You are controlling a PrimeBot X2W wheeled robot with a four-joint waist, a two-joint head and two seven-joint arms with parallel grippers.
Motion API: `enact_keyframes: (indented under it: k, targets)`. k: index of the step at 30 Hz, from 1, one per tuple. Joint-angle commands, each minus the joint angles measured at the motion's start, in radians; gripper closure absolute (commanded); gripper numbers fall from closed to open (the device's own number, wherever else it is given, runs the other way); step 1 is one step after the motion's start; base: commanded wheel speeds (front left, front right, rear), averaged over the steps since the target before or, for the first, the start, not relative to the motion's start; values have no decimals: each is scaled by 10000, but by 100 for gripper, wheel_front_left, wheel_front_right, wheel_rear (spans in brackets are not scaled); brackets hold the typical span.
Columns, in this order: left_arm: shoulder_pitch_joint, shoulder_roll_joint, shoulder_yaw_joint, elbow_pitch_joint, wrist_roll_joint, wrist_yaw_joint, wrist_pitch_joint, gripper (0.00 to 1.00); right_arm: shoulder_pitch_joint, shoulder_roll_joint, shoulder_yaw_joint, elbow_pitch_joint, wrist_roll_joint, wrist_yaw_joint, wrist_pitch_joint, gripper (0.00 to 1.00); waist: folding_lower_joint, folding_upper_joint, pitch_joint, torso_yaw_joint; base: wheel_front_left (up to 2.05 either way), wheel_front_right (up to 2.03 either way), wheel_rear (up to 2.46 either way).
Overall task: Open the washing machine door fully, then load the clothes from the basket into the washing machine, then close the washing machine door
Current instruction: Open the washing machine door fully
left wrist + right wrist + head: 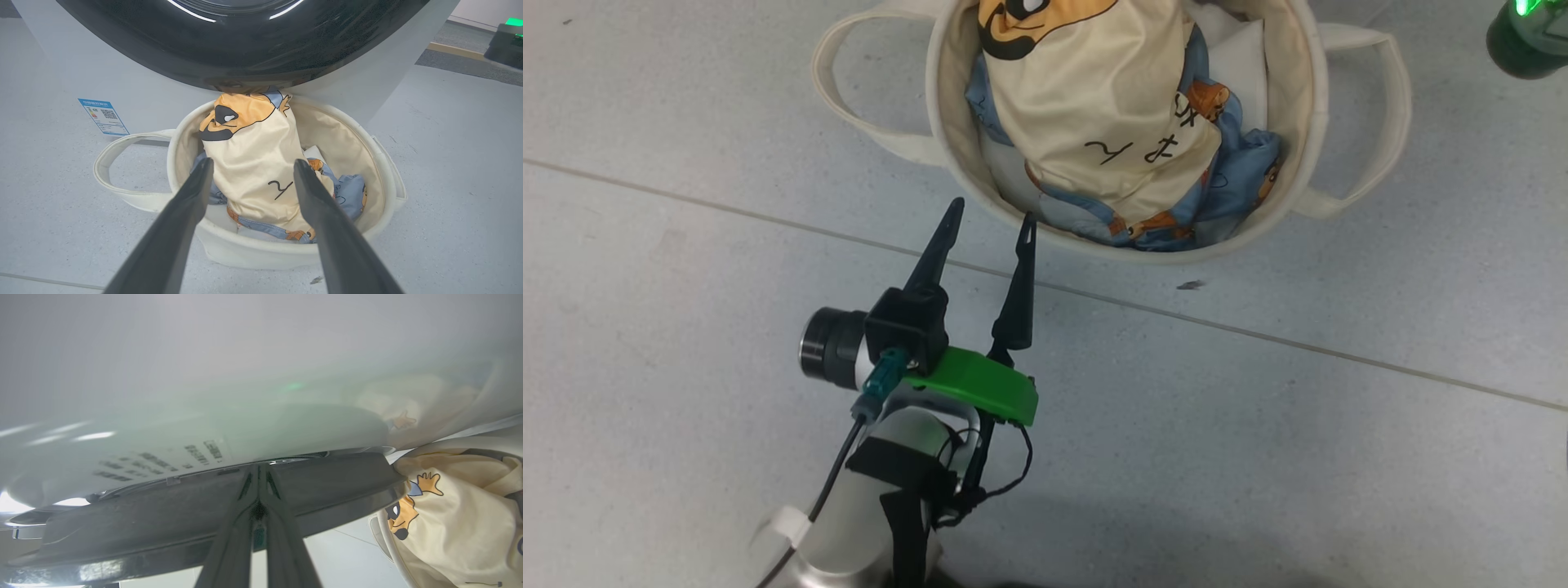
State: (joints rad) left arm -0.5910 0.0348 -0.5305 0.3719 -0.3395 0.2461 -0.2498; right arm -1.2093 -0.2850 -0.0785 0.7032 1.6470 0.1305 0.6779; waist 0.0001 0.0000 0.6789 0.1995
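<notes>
Left pincer (992,210): spread wide, empty, tips just beside near rim of basket (1094,245). To left of this pincer and beyond: blue label (104,116) on white washing machine (135,81). Straight ahead, in line with its gap: clothes (249,163) heaped in basket, cream bear piece over blue ones. Above and beyond the pile: glossy black door (245,49). Right pincer (258,469): pressed together, nothing held, tips at door edge, white front just beyond; clothes to its right

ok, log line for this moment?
left pincer: open, aimed at cream bear-face garment in round off-white canvas basket | right pincer: shut, tips at glossy black washing machine door rim | nothing held
</notes>
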Motion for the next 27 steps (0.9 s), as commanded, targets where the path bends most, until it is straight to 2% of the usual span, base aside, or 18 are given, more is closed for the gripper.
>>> enact_keyframes:
  k: [1,20,27]
  targets:
    - [28,154,166,-321,-88,31,-120,0,-355,121,44,-371,64,2,122,100,-1,0,61,51,0,0,0]
    - [-166,154,-588,-541,-496,261,-120,0,-1113,-161,134,-338,829,2,1060,100,-1,0,394,415,0,0,0]
    - [-136,154,-531,-583,-523,331,-120,0,-768,-248,607,-223,888,2,1503,100,-1,0,317,492,0,0,0]
